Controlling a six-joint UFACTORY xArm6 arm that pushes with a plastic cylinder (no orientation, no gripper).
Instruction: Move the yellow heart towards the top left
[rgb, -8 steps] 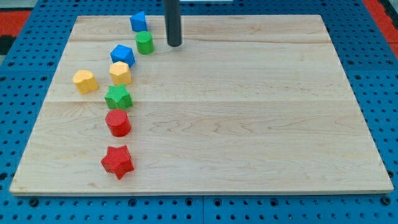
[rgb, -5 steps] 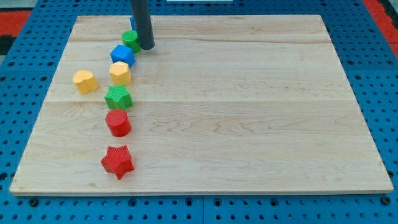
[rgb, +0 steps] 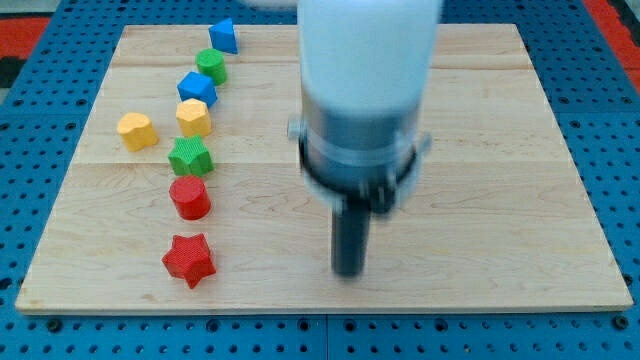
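Worktop: a pale wooden board on a blue perforated base; all blocks sit in its left part.
Yellow heart: near the left edge, at about 9 o'clock from board centre, standing apart from the rest; the yellow hexagon lies just at its 3 o'clock.
Column of blocks: running from 12 to 6 o'clock down the left side are the blue triangular block, green cylinder, blue block of unclear faceted shape, yellow hexagon, green star, red cylinder and red star.
Contacts: the blue block touches the yellow hexagon's top; the green star and red cylinder look touching; the red star stands apart.
In the way: toward 11 o'clock from the heart the board is bare; the column lies on the heart's right side.
My tip: low on the board, near the bottom edge, well apart from every block, at roughly 4 o'clock from the heart and 3 o'clock from the red star. The arm above it is large and blurred.
Jaws: there are none, only a plain dark rod; it touches no block.
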